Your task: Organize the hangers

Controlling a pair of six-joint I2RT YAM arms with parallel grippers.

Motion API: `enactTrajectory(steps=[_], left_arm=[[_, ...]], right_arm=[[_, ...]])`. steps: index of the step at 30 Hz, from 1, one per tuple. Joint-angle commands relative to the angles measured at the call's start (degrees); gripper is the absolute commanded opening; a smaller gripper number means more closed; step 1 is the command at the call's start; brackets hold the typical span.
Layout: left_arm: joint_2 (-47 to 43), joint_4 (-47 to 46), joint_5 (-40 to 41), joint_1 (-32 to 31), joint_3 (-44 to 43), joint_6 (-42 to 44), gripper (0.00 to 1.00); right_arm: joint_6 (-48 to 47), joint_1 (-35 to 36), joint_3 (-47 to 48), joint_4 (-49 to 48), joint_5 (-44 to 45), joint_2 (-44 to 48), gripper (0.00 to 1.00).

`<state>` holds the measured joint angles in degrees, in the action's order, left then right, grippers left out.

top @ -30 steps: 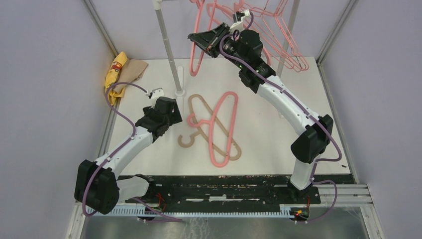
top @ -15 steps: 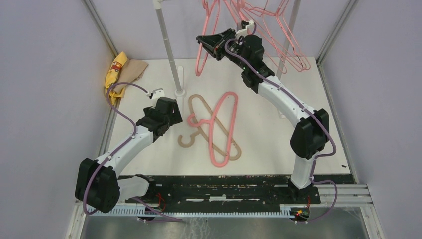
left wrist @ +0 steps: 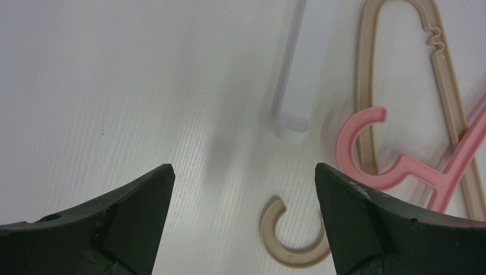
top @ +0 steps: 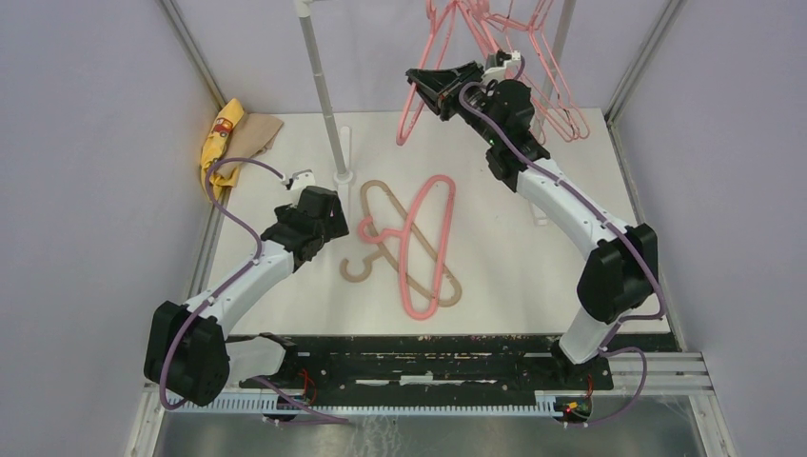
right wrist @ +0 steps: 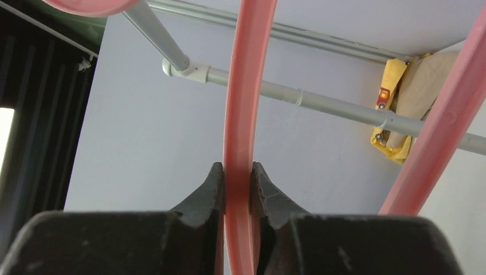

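Note:
My right gripper (top: 424, 84) is raised at the back and shut on a thick pink hanger (top: 411, 109), whose bar runs between its fingers in the right wrist view (right wrist: 238, 114). Several thin pink wire hangers (top: 552, 86) hang at the back right. On the table a tan-beige hanger (top: 381, 211) lies crossed under a pink hanger (top: 428, 248). My left gripper (top: 333, 211) is open and empty just left of them. In the left wrist view the tan hook (left wrist: 286, 240) sits between its fingers, and the pink hook (left wrist: 367, 149) is to the right.
A white upright rack pole (top: 321, 86) stands on a base behind the left gripper. A second pole (top: 561, 38) stands at the back right. A yellow-and-tan cloth (top: 233, 138) lies at the table's back left corner. Purple walls close in the sides.
My right arm has carried the thick pink hanger to the right, toward the hanging wire hangers. The left arm and the hangers on the table have not moved.

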<state>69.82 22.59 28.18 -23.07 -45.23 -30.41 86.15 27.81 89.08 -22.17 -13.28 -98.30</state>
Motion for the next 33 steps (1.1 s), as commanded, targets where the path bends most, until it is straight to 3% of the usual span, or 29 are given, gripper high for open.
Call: enactTrajectory(steps=[1, 6, 11, 17, 22, 27, 33], left_arm=[[0.31, -1.58, 1.06, 0.04, 0.08, -3.17, 0.99], [0.29, -1.58, 1.02, 0.00, 0.15, -3.16, 0.99], [0.40, -1.59, 1.17, 0.04, 0.15, -3.25, 0.99], [1.00, -1.58, 1.35, 0.04, 0.11, -3.38, 0.99], [2.13, -1.57, 1.74, 0.04, -0.70, -3.55, 0.99], [3.57, -1.88, 1.35, 0.04, -1.51, -4.12, 0.99], [6.08, -2.26, 0.85, 0.01, -1.92, -4.46, 0.99]], right_arm=[[0.75, -2.07, -0.48, -2.27, -0.41, 2.43, 0.26], [-3.98, -2.15, -1.03, 0.60, -2.95, 6.02, 0.46], [-15.22, -2.15, -4.57, 12.07, 0.57, 14.67, 0.62], [-34.75, -1.16, -10.65, 26.19, 9.64, 27.45, 0.67], [-49.87, 4.56, -13.30, 39.86, 17.63, 32.60, 0.67], [-55.11, 11.94, -22.57, 46.26, 24.11, 35.32, 0.66], [-56.17, 19.64, -30.25, 47.27, 23.42, 32.96, 0.64]])
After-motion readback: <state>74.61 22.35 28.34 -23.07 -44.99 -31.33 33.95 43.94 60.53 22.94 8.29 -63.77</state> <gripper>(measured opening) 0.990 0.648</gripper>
